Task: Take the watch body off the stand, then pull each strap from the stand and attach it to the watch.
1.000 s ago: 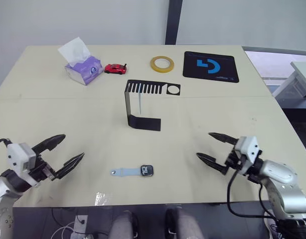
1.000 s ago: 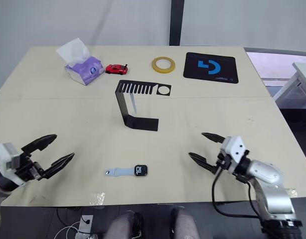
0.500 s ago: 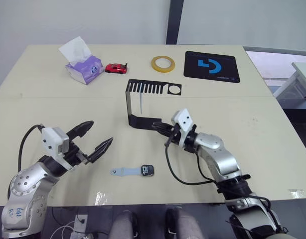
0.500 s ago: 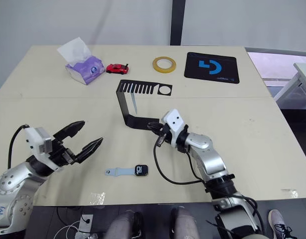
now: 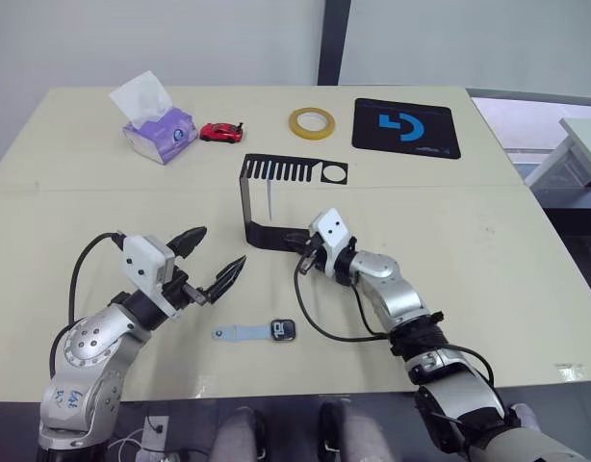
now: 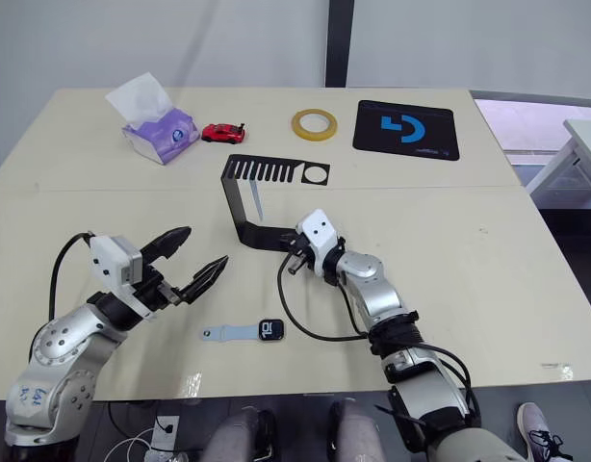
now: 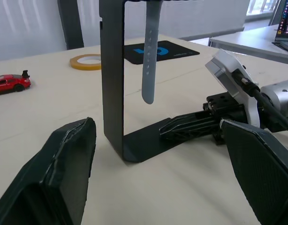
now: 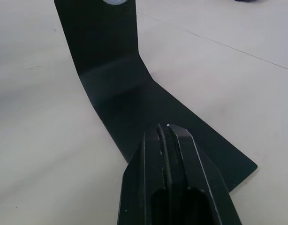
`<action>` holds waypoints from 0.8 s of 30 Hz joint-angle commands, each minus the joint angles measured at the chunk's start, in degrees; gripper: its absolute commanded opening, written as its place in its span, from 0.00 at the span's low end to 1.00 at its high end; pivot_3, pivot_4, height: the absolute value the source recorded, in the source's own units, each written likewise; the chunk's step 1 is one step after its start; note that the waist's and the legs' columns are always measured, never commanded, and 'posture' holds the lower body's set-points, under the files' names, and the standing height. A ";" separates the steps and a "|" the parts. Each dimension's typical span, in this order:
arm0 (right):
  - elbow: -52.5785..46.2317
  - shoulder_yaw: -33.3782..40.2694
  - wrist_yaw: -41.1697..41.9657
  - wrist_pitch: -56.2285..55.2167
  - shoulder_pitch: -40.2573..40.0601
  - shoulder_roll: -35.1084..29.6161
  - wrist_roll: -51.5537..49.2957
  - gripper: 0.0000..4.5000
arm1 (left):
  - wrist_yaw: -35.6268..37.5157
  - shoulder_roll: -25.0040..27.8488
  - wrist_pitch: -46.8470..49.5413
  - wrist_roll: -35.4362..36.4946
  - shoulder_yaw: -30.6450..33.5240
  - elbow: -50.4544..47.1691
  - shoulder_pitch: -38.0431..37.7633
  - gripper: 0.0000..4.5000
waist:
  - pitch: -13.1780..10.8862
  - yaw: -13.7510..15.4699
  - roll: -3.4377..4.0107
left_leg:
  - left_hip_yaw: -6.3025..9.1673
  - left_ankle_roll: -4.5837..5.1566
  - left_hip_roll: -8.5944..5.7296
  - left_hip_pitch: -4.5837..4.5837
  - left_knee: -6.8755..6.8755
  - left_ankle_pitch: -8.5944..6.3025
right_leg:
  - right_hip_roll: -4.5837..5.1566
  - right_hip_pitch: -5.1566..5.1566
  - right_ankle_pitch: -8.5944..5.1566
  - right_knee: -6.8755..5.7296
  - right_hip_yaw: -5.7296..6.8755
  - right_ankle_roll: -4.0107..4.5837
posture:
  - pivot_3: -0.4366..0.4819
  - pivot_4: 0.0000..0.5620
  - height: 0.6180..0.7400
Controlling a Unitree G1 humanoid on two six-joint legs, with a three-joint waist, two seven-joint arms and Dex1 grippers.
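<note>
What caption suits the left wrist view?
Open left pincer facing the stand, one strap hanging, shut right pincer on its base.

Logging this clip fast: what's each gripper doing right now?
Left gripper: open, holding nothing.
Right gripper: shut, holding nothing, fingertips over the stand base.

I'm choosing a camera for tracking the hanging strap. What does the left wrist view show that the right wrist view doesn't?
Left wrist view alone: most of the strap hanging from the stand's top, the right end effector at the stand's base, the tape ring, red toy car and black mat. Right wrist view alone: its own fingers pressed shut over the base. Both share the stand and the table.
</note>
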State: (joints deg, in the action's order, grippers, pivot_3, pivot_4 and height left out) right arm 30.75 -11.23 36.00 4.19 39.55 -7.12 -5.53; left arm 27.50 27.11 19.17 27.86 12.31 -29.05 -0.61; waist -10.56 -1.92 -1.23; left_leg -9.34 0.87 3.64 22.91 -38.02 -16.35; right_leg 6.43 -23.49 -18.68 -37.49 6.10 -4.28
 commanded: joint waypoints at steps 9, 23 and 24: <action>0.80 0.74 1.79 0.63 -0.39 0.49 -0.11 0.00 | -7.73 -7.50 -3.11 -5.46 -6.03 -4.77 4.85 0.66 | 0.00 0.15 -0.01 | 0.00 0.01 -0.02 0.00 0.00 0.01 | 0.02 0.01 0.00 0.00 0.00 0.00 | 0.48 0.27 1.00; -0.64 0.12 3.90 2.39 -0.84 0.98 -0.06 0.00 | -17.25 -17.94 -6.28 -18.55 -15.38 4.85 12.46 0.66 | 0.01 0.22 -0.02 | -0.01 0.02 -0.01 0.00 0.00 0.01 | -0.01 0.01 0.00 0.02 0.02 0.00 | 0.48 0.27 1.00; -0.69 0.14 3.91 2.50 -0.79 1.01 -0.04 0.00 | -17.19 -18.36 -6.54 -18.77 -15.64 5.27 12.81 0.66 | 0.01 0.18 -0.02 | -0.01 0.02 0.00 0.00 0.00 0.01 | -0.01 0.01 0.00 0.02 0.02 0.00 | 0.48 0.27 1.00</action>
State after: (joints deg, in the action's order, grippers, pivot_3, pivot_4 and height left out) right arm 30.58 -10.81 39.34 5.68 39.51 -6.24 -5.79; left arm 10.90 9.20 14.17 10.02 -2.84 -23.21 11.32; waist -10.55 -1.74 -1.25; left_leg -9.35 0.89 3.64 22.91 -38.02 -16.34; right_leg 6.42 -23.48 -18.68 -37.46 6.12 -4.29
